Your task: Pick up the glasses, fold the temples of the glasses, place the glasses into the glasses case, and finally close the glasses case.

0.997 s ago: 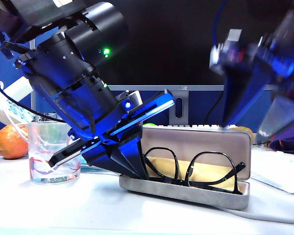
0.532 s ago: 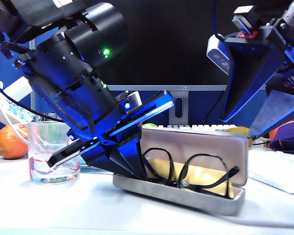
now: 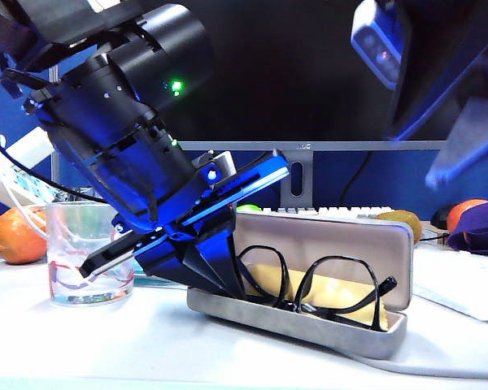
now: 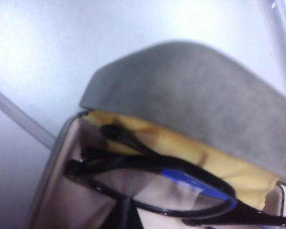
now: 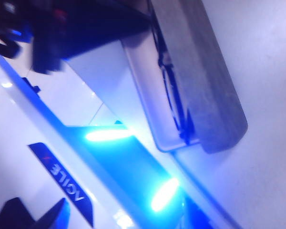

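Exterior view shows the glasses case [image 3: 309, 313] lying open on the white counter [image 3: 106, 349], its grey lid raised behind the tray. The glasses [image 3: 313, 284] rest inside the case on the yellowish lining, leaning against the lid, lenses facing the camera; the temples cannot be made out there.

At the case's left end, the left gripper [image 3: 220, 280] comes down at a slant and its dark tip meets the near left corner of the tray. The tip is black against black, so the jaws are hard to read in the pictures; they are pressed together, and whether they pinch anything cannot be told.

High above the case's right end hangs the right gripper [image 3: 451, 122], dark and blurred, partly cut off by the picture's edge. Its jaws stand spread, with nothing between them.

Left of the case stands a clear tumbler [image 3: 88, 256], partly hidden by the left arm, and an orange fruit [image 3: 16, 234] lies beyond it.

The left wrist view is soft: the case's grey shell [image 4: 195, 100] fills only part of it, with the black frame [image 4: 152, 191] below, cut off at the edge. The right wrist view shows the case [image 5: 200, 81] from above beside a blue-lit arm part.
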You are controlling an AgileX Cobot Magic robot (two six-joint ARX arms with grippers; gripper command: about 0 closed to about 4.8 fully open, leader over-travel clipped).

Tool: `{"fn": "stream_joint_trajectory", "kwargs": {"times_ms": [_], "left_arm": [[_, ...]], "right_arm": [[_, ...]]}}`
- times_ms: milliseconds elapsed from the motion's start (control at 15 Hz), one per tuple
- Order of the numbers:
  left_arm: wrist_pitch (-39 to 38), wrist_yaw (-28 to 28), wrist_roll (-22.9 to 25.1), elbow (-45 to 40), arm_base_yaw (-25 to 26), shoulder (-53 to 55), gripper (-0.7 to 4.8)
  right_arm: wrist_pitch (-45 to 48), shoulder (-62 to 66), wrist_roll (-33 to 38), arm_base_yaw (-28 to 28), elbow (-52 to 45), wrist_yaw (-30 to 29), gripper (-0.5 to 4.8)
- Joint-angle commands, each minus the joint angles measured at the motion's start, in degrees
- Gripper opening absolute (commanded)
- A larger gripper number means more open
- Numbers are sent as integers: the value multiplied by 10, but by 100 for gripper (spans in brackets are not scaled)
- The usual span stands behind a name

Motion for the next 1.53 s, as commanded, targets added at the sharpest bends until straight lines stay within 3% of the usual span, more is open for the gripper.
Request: {"fn": "stream_joint_trajectory", "kwargs": {"times_ms": [66, 664, 797, 1263, 1395, 1528], "left_arm": [[1, 0, -2, 0, -1, -1, -3], [1, 0, -1, 0, -1, -1, -4], [1, 0, -1, 0, -1, -1, -3], [1, -1, -1, 0, -1, -1, -4], [-1, -1, -1, 0, -1, -1, -3], [-4, -3, 0, 0, -1, -1, -3]], "right_arm": [[58, 8, -2, 0, -34, -3, 305], [200, 112, 0, 0, -59, 5, 303], [233, 115, 0, 0, -59, 6, 249], [289, 157, 2, 1, -59, 5, 204], [291, 162, 2, 1, -59, 1, 133], [281, 161, 2, 1, -58, -27, 102]]}}
